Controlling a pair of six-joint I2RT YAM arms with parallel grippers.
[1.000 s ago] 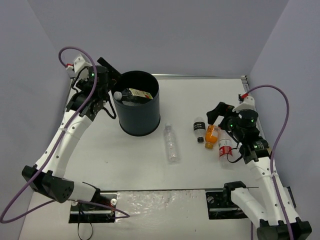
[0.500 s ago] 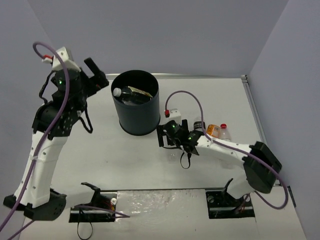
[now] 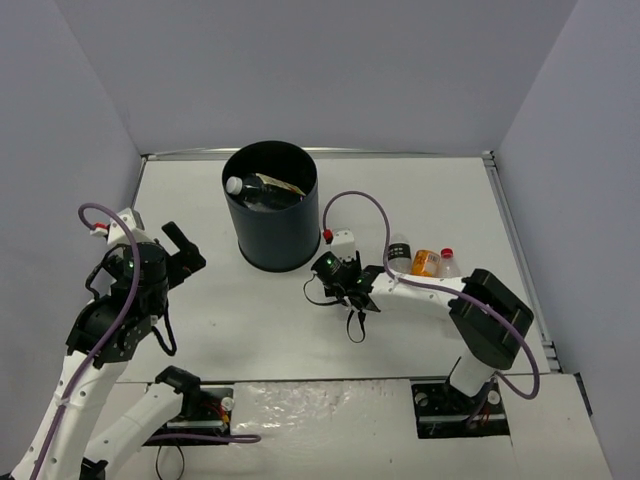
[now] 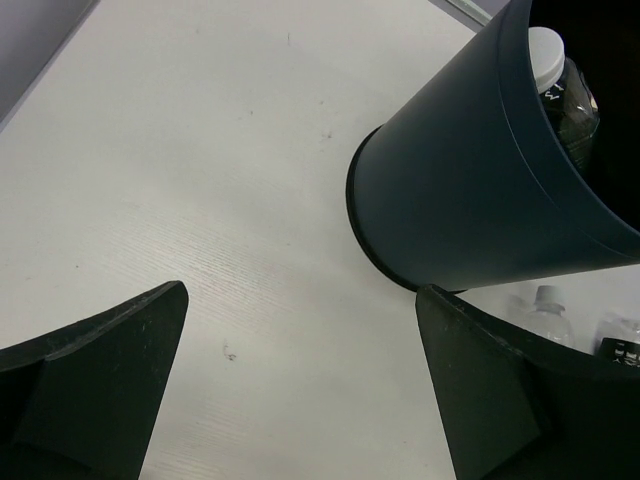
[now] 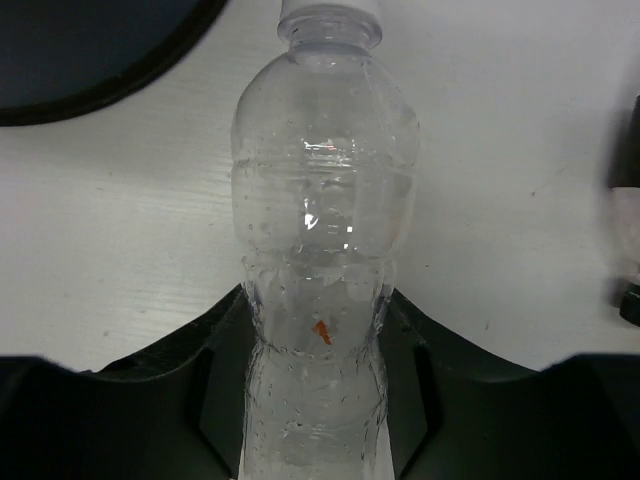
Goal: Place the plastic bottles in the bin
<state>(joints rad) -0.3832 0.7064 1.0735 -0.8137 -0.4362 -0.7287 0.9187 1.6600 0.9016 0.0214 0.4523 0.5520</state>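
As slim btl (image 5: 320, 200) lies clamped btwn R end effector (image 5: 318, 335) jaws | L end effector (image 4: 300, 300) apart

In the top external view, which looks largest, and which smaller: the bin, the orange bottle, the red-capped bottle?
1. The bin, by far the largest.
2 and 3. The orange bottle and the red-capped bottle: both are small and partly hidden behind the right arm, so I cannot rank them.

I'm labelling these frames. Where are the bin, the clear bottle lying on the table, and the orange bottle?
bin (image 3: 275, 240): top view, on its outer wall.
clear bottle (image 5: 320, 250): right wrist view, mid-body.
orange bottle (image 3: 425, 262): top view, on its body.
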